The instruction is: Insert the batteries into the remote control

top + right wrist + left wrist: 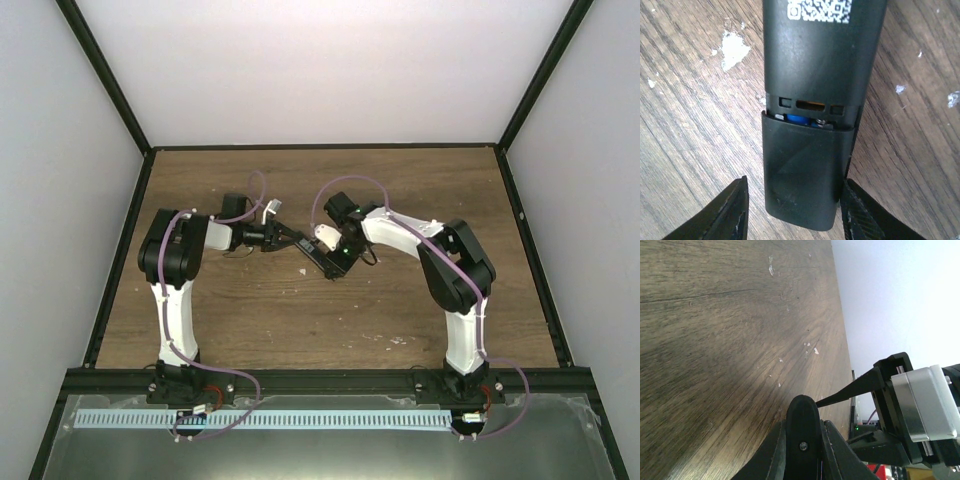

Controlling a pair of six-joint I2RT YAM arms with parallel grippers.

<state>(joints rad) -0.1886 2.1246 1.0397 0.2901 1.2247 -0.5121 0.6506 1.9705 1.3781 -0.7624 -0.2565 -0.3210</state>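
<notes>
While my right gripper (795,200) stands part open astride the remote control (825,60) at its cover (802,170), gripping nothing, and my left gripper (288,238) is closed near its other end, I judge this light, stiff, slick bar best pinched across its long edges.

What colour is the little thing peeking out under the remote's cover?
Bright blue: a battery in the remote control, clearest in the right wrist view.
</notes>
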